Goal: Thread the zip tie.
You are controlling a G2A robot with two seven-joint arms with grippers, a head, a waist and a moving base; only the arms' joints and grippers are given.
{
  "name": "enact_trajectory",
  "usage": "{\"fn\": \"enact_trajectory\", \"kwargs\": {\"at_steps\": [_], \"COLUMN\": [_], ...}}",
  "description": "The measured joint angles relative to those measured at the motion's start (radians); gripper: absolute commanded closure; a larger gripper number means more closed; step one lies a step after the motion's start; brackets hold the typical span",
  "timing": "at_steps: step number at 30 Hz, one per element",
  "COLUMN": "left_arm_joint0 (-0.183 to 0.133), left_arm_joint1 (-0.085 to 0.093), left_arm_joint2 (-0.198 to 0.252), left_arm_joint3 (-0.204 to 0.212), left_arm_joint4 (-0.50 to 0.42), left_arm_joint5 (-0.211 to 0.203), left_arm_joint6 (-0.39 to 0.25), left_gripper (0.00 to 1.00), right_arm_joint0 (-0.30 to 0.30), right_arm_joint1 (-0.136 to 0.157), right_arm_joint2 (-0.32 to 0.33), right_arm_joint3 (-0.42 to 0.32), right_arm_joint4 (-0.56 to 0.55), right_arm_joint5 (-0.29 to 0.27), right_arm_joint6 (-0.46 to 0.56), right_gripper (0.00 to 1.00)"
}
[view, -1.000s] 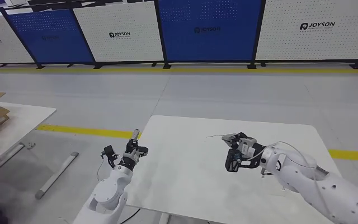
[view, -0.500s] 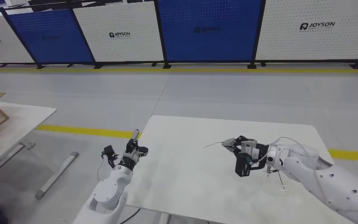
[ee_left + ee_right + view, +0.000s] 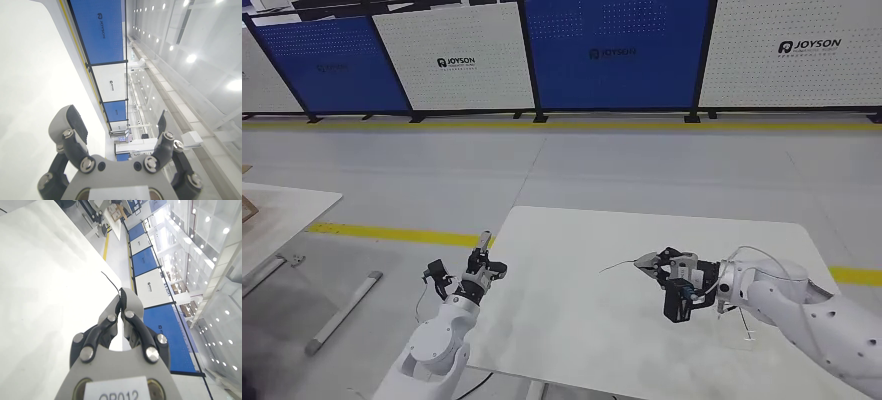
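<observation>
In the top view, the right tool point(image 3: 646, 261) hung over the right half of the flat white surface point(image 3: 572, 310), pinched shut on one end of a thin black plastic zip tie point(image 3: 619, 266) whose free tail pointed toward the left edge. The left tool point(image 3: 482, 246) sat at that left edge, nearer the far left corner and well apart from the tie. The step in hand looked like presenting the tail for threading, so the two arms would have to meet over the middle of the surface, not reach across it. In the left wrist view, the left tool point(image 3: 119, 121) stood wide open with nothing between its ribbed pads, the surface point(image 3: 28, 75) beside it. It would do best to close only once the strand lay square across those pads. In the right wrist view, the right tool point(image 3: 121, 295) had its jaws closed on the zip tie point(image 3: 111, 281), and only a short curved length stuck out past the tips. The tie's head could not be made out. That slender tail would likely flex and wander, so a firm pinch, a slow approach and a second grasp near its tip seemed wise.
</observation>
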Motion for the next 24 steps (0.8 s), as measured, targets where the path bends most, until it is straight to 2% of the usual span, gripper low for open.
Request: {"fn": "enact_trajectory", "kwargs": {"at_steps": [4,19,21,22,24], "left_arm_joint0": [0.000,0.000,-0.001,0.001,0.014], "left_arm_joint1": [0.000,0.000,0.001,0.002,0.009], "left_arm_joint2": [0.000,0.000,0.007,0.010,-0.010], "left_arm_joint3": [0.000,0.000,-0.008,-0.019,-0.056], "left_arm_joint4": [0.000,0.000,0.013,0.015,-0.014], "left_arm_joint5": [0.000,0.000,0.009,0.025,0.086], "left_arm_joint6": [0.000,0.000,-0.026,-0.059,-0.161], "left_gripper": [0.00,0.00,0.00,0.00,0.00], "right_arm_joint0": [0.000,0.000,0.000,0.000,0.000], "right_arm_joint1": [-0.011,-0.011,-0.011,-0.011,-0.011], "right_arm_joint2": [0.000,0.000,0.000,0.000,0.000], "right_arm_joint3": [0.016,0.016,0.016,0.016,0.016], "right_arm_joint4": [0.000,0.000,0.000,0.000,0.000], "right_arm_joint5": [-0.036,-0.035,-0.035,-0.035,-0.035], "right_arm_joint6": [-0.020,-0.020,-0.020,-0.020,-0.020], "right_gripper": [1.00,1.00,1.00,1.00,1.00]}}
